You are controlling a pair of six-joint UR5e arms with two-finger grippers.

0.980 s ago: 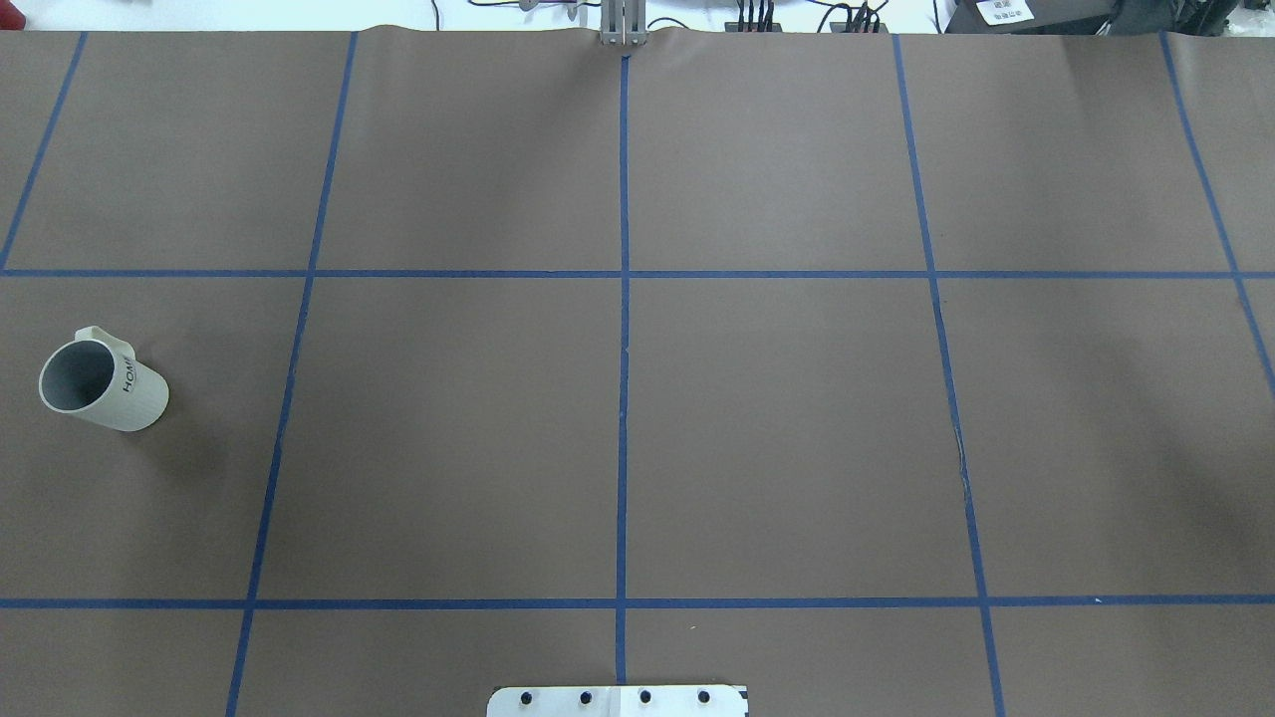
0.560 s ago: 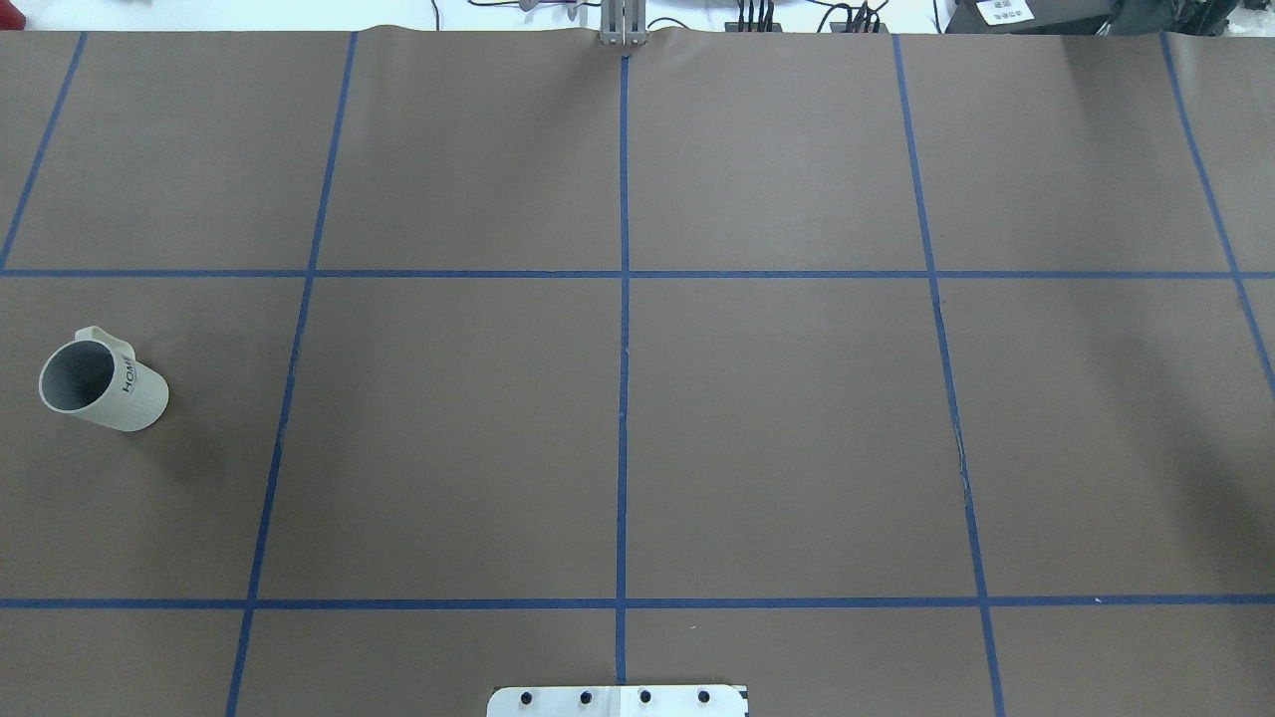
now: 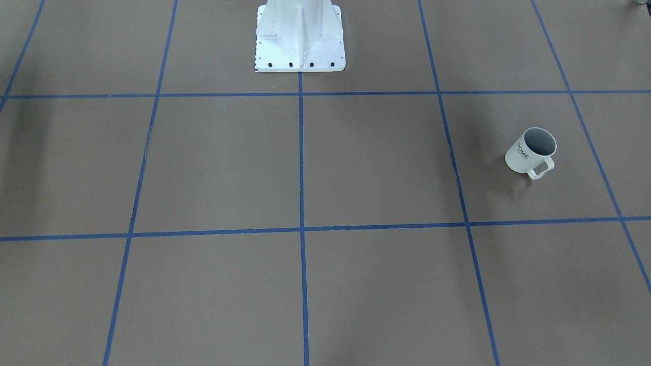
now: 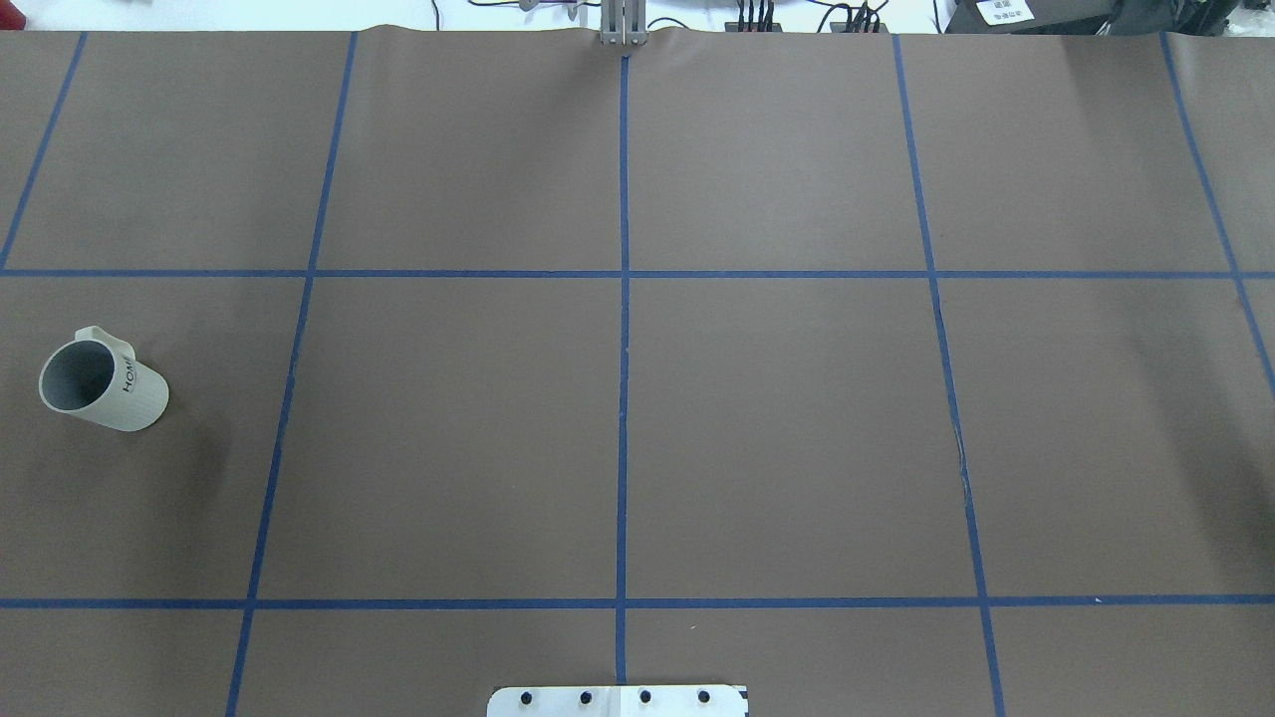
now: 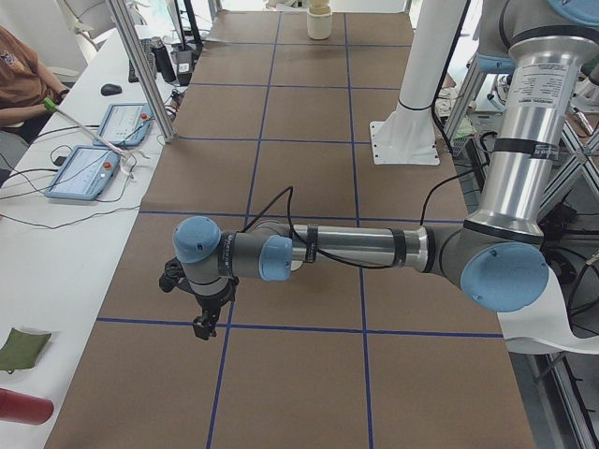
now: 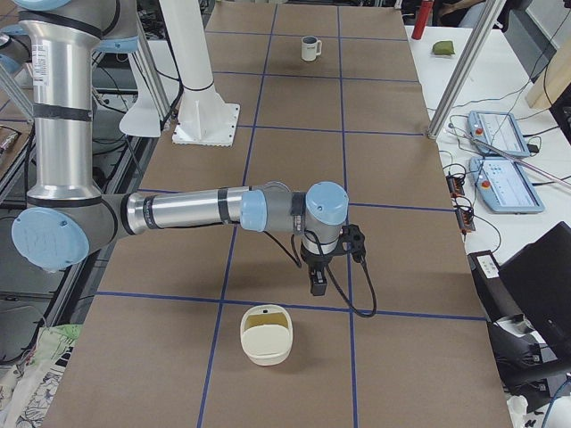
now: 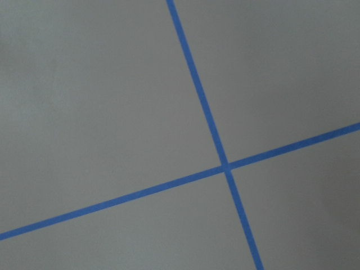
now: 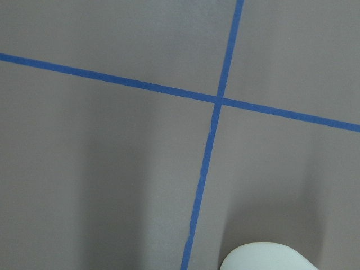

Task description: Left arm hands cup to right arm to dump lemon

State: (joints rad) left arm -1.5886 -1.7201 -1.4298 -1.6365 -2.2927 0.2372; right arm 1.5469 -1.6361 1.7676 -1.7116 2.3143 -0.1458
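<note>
The cup (image 4: 100,386) stands upright on the brown table at my left end, an off-white mug with "HOME" on its side; it also shows as the cup (image 3: 529,150) and, far off, the cup (image 6: 310,48). Its grey inside looks bare; the lemon is out of view. The left arm's gripper (image 5: 201,325) hangs above a tape crossing, pointing down; I cannot tell if it is open or shut. The right arm's gripper (image 6: 317,283) hangs above the table's right end; its state cannot be told either. The left wrist view shows only table and tape.
A cream container (image 6: 266,334) sits on the table just beyond the right gripper; its pale rim (image 8: 264,257) edges into the right wrist view. The white robot base (image 3: 300,35) stands mid-table. A side bench holds tablets (image 6: 500,160), and a seated person (image 5: 23,79) is beside it.
</note>
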